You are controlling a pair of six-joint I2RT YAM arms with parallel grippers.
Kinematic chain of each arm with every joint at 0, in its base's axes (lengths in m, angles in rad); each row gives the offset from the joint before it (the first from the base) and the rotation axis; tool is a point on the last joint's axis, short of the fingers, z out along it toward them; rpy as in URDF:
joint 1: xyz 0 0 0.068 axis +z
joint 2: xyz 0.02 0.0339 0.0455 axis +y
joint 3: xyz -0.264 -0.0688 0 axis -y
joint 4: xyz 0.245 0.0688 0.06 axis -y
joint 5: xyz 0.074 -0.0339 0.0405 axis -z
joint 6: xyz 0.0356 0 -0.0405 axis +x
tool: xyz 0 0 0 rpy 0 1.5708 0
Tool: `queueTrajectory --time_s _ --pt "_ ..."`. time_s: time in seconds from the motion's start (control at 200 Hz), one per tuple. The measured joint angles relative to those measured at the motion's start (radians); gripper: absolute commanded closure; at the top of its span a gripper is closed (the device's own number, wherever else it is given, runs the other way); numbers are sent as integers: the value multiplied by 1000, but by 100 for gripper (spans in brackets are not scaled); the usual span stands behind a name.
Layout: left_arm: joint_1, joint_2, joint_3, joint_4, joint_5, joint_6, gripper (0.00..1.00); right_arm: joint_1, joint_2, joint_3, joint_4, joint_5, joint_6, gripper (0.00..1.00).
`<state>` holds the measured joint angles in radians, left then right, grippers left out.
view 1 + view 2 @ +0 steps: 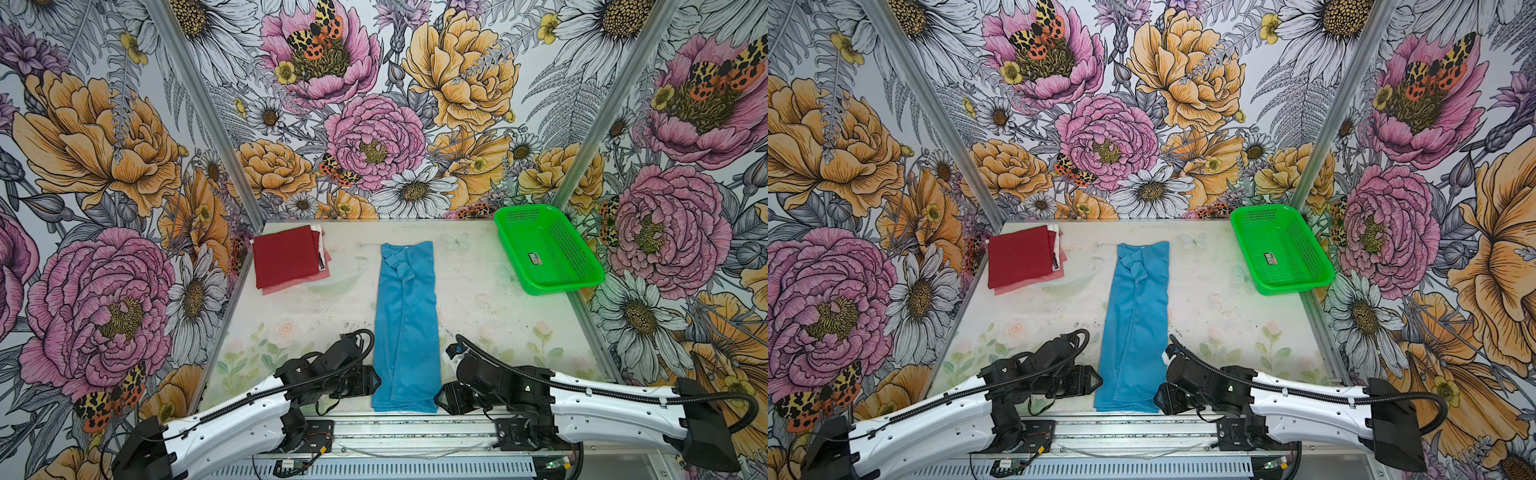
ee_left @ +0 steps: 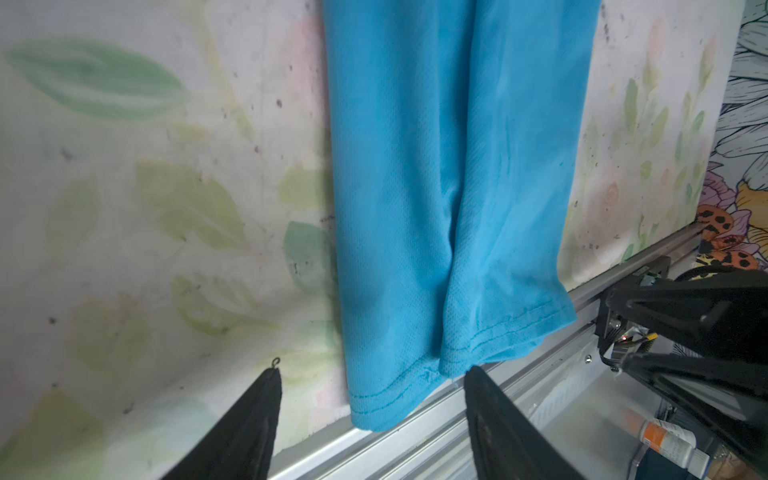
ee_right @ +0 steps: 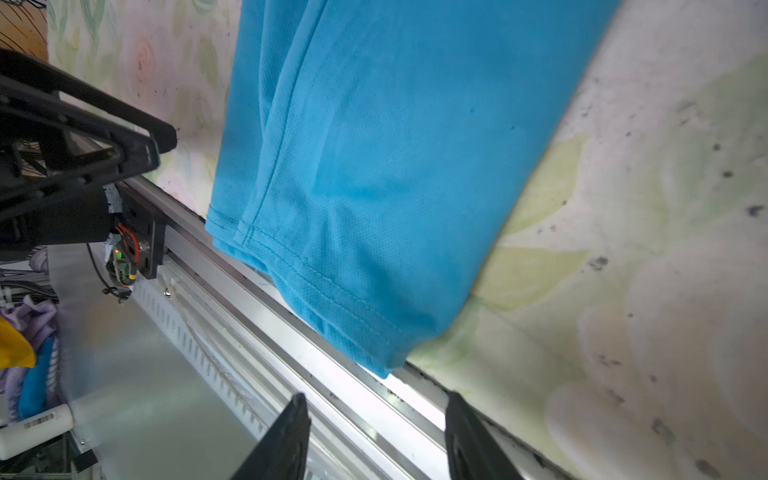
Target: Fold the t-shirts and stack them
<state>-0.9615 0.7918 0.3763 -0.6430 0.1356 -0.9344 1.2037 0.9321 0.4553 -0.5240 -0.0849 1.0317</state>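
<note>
Far ahead of the left fingers point(image 2: 266, 399) and out to their left lies the finished pile, a folded maroon shirt point(image 1: 284, 255) on top of pinkish and white ones. The left gripper point(image 2: 374, 374) stands open. Its fingers are spread moderately wide and hold nothing, and the near left corner of the blue shirt point(image 1: 407, 316) lies just ahead of the tips.

The blue shirt lies as a long narrow strip between the two grippers, sleeves folded in. Its hem lies at the table point(image 1: 478, 299) edge, touching the metal rail point(image 2: 415, 424).

The right gripper point(image 3: 376, 398) is also open and empty, with the hem's right corner just ahead of its tips. The green basket point(image 1: 548, 286) stands far beyond them to the right.

The next fold probably needs both corners pinched. The hem is several layers thick, so a shallow bite could take only the top layer and let the strip open. Fingers coming in low could strike the rail. Unequal lifts would skew the fold.
</note>
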Motion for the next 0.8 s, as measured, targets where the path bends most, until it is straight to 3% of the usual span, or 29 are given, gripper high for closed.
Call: queueTrajectory --time_s 0.18,0.38,0.5,0.615,0.801 --pt "-95 2 -24 -5 -1 -61 43 -1 111 5 -11 14 0 57" --pt "-103 24 -24 -4 -1 -78 45 0 224 64 -17 18 -10 57" --pt "-103 58 -24 -2 -1 -80 54 8 282 85 -16 13 -23 60" --pt "-105 103 -22 13 -1 -78 60 23 291 85 -18 -6 -27 61" --pt "-110 135 -18 49 3 -74 62 27 257 84 -17 -17 -30 62"
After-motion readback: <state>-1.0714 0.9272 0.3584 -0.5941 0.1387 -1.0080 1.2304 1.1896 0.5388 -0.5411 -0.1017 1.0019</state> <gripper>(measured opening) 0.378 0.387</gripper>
